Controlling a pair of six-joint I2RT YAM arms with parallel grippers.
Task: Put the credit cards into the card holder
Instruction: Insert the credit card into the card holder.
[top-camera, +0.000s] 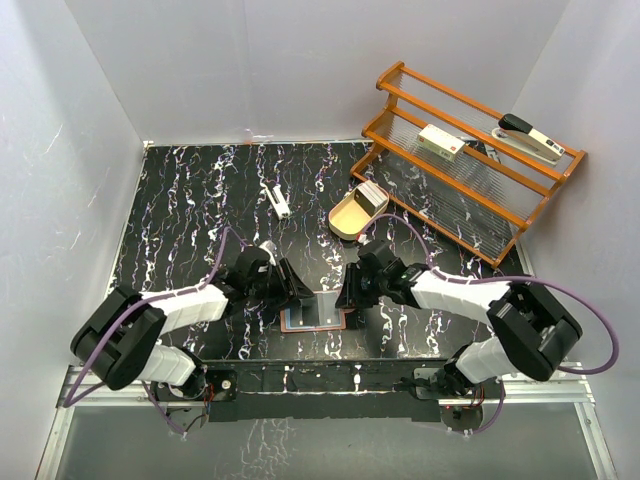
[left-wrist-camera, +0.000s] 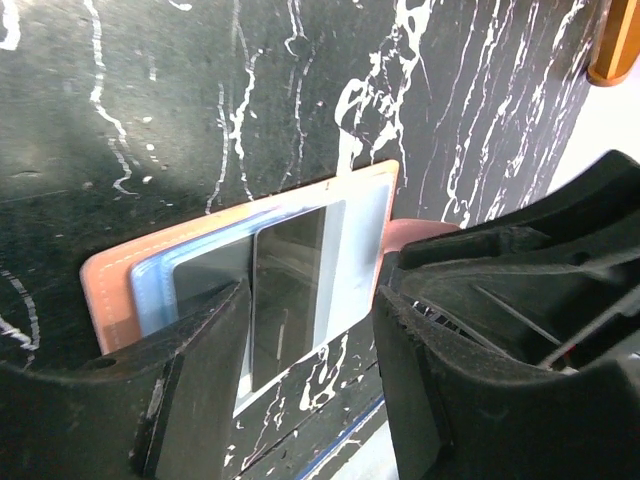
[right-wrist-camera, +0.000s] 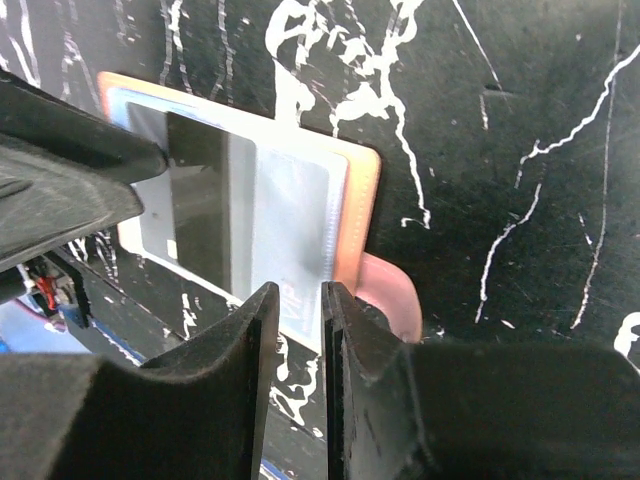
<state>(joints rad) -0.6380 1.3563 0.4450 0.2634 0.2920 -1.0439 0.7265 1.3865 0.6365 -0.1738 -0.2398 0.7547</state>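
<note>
Bright, even light fills the overhead view, leaving only faint, soft shadows on the black tabletop (top-camera: 180, 200). Both wrist views are dimmer. There the near fingers (left-wrist-camera: 190, 400) look soft and underexposed, while pale glare washes over the card holder (right-wrist-camera: 290, 215) sleeve.

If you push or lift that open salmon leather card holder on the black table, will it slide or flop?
Likely floppy: the salmon-brown leather card holder lies opened flat and thin, so lifting one edge would probably fold it. Pushed, it probably slides, since the black marbled table looks smooth. Its glossy pocket might let the protruding grey card slip out.
</note>
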